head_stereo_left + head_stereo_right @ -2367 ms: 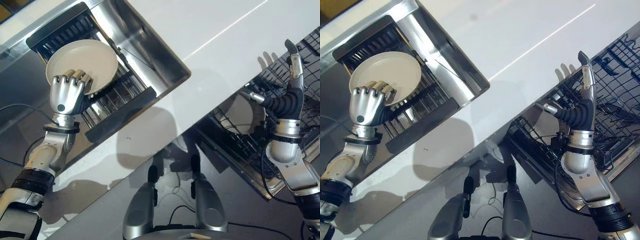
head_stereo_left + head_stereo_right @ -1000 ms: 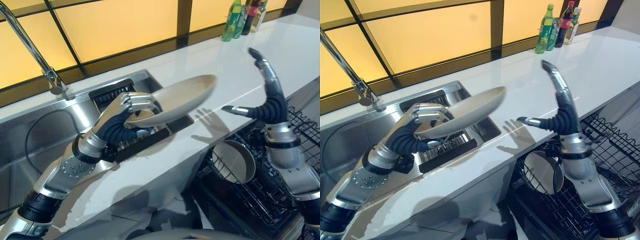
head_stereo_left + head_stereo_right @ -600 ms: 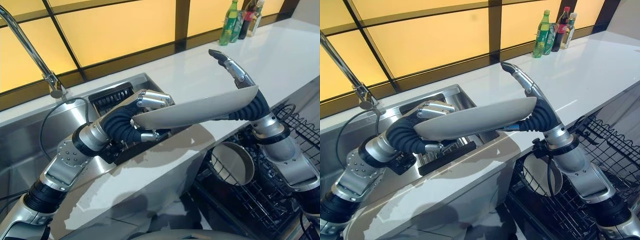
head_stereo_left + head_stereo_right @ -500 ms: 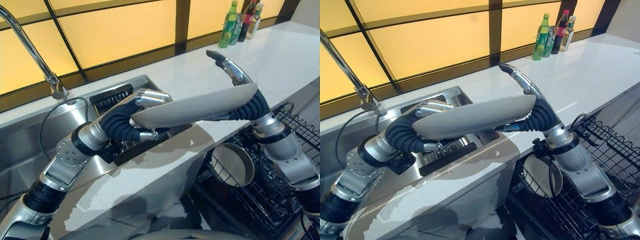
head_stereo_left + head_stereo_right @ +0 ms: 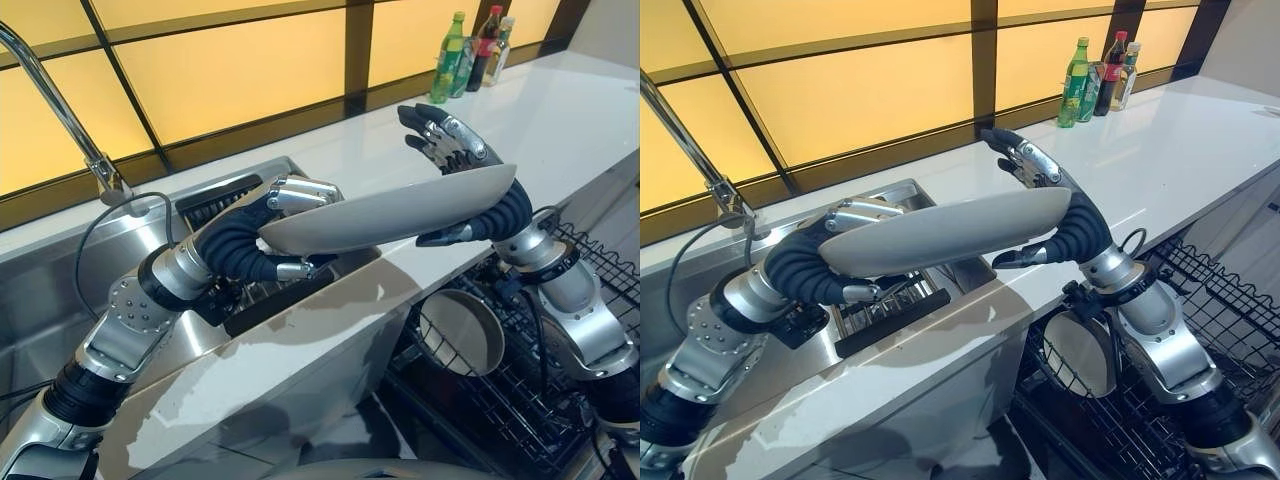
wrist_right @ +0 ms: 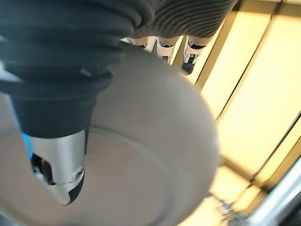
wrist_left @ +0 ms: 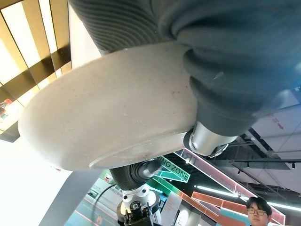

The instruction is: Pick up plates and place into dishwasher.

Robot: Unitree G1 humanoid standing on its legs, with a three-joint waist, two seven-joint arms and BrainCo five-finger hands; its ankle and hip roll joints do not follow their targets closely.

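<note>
- one cream plate (image 5: 390,210) is held in the air above the near edge of the white surface (image 5: 560,110), between the sink (image 5: 60,270) on the left and the dishwasher rack (image 5: 520,400) at the lower right.
- the left robot hand (image 5: 285,225) is clamped on the plate's left rim, fingers curled over the top and thumb under it.
- the right robot hand (image 5: 1040,190) is open at the plate's right rim: fingers spread above it, thumb pressed against the underside.
- the right wrist view shows what the eye views do not: the plate's underside with its raised foot ring, the thumb lying flat on it, and fingertips (image 6: 188,59) stretched out beyond the rim.
- the left wrist view looks along the plate's underside to the right arm beyond, and a person's head shows small in one corner.
- the eye views alone show the setting: one tall tap (image 5: 60,110) at the far left, one dark dish rack (image 5: 240,295) in the sink, and three bottles (image 5: 1095,75) standing close together at the far right of the surface.
- one round cream plate (image 5: 465,330) stands on edge in the black wire dishwasher rack, below the held plate.
</note>
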